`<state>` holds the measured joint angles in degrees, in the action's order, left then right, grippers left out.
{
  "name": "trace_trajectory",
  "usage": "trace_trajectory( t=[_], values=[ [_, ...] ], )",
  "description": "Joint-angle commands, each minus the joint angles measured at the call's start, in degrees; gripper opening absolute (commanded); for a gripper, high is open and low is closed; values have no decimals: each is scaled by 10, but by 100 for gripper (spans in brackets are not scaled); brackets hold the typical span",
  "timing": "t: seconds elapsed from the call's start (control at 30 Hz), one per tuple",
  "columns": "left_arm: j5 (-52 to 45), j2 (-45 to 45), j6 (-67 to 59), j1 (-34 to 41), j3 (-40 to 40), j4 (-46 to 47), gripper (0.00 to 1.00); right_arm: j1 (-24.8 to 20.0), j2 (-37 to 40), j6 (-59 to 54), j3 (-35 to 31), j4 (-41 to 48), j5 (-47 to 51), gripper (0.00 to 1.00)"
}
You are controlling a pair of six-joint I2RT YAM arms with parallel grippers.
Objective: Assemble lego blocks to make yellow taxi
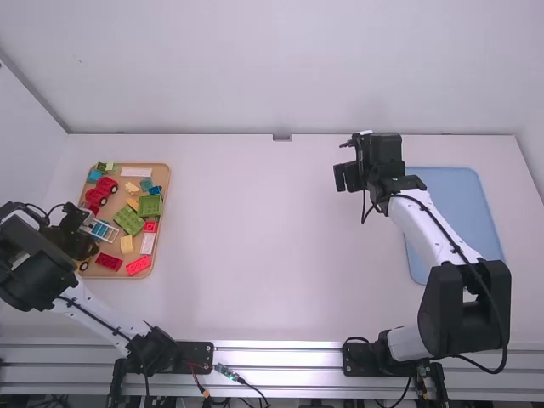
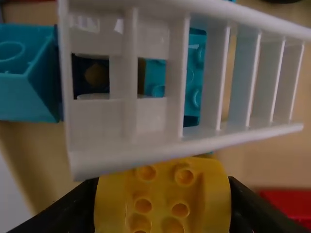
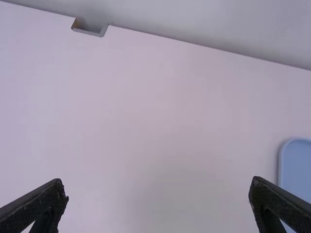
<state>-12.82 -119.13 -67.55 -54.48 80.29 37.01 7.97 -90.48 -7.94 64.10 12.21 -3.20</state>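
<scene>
At the left side of the brown tray [image 1: 167, 197], the high view has the left gripper [image 1: 85, 248] down by the toy blocks. The right gripper [image 1: 347, 177] is near the blue tray [image 1: 459, 200].

The left wrist view has the left gripper [image 2: 163, 199] closing on the yellow block [image 2: 163, 187], just beside a white ladder piece [image 2: 121, 156].

The right wrist view has the right gripper [image 3: 158, 191] wide apart.

"What surfaces are you seeing?"

"I'm seeing smooth plastic on the yellow block [image 2: 163, 193] and the white ladder piece [image 2: 194, 145]."

"I'm viewing a smooth, matt table [image 1: 255, 238] and a rail [image 1: 276, 354] shining like bare metal."
</scene>
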Motion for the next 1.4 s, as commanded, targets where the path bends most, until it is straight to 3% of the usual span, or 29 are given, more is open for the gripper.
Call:
trace_trajectory(
  t=[0.0, 0.13, 0.2, 0.33, 0.4, 0.47, 0.57, 0.77, 0.9, 1.17, 1.37],
  values=[
    [9, -8, -5, 4, -5, 5, 63, -1, -1, 0, -9, 3, 3, 99],
    [10, -8, -5, 7, -5, 4, 54, -1, -1, 0, -9, 2, 3, 99],
    [17, -8, -5, 8, -5, 1, 43, -1, 0, 0, -9, 2, 3, 99],
    [19, -8, -5, 7, -4, -2, 45, -1, -1, -1, -9, 2, 3, 99],
    [19, -8, -5, 7, -4, -2, 58, -1, 0, -1, -9, 2, 3, 99],
    [18, -8, -5, 7, -4, -2, 55, -1, -1, 0, -9, 2, 5, 99],
    [19, -8, -5, 12, -4, -7, 31, -1, -1, -14, -9, 2, 9, 99],
    [19, -8, -5, 27, 7, 4, 32, -1, -1, -20, -9, 2, 7, 99],
    [19, -8, -5, 41, 40, 43, 30, -1, 0, -20, -9, 2, 7, 99],
    [19, -8, -5, 80, 184, 200, 25, -1, -1, -20, -9, 2, 7, 99],
    [-44, -8, -5, 136, 293, 318, 21, -1, -1, -25, -9, 2, 7, 99]
  ],
)
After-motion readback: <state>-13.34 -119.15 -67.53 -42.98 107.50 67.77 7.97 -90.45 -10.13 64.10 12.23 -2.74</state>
